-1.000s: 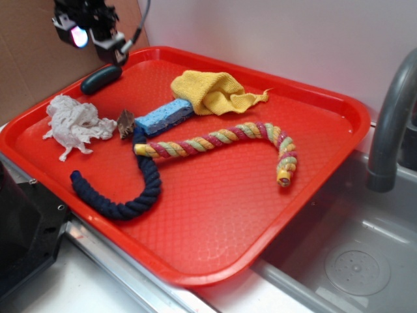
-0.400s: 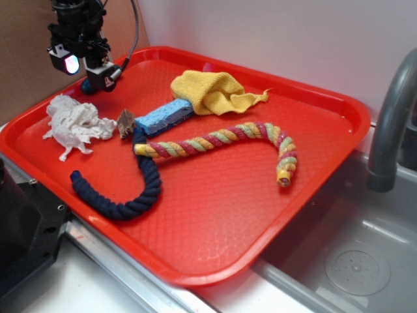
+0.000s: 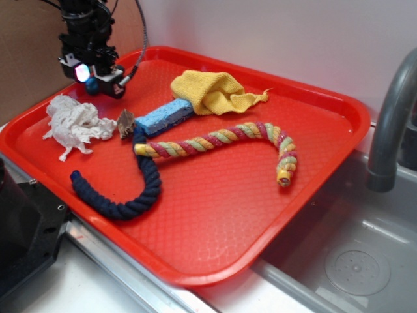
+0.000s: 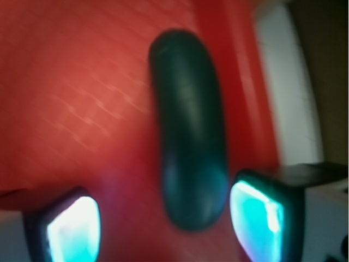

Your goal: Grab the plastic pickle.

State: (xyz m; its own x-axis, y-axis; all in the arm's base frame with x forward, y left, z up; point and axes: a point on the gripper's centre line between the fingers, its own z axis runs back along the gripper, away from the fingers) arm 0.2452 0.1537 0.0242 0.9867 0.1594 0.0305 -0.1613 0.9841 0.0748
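Red tray (image 3: 313,169) beside a sink, pickle (image 4: 188,131) lying in the far-left corner by the rim. Gripper (image 4: 163,229) is open, jaws either side of its near end. I'd shift a touch right to center it, drop lower, then squeeze gently since it looks slippery.

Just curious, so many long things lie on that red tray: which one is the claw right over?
The plastic pickle, the short, smooth dark green capsule at the tray's far left corner. The gripper straddles it; the navy rope and striped rope lie further off.
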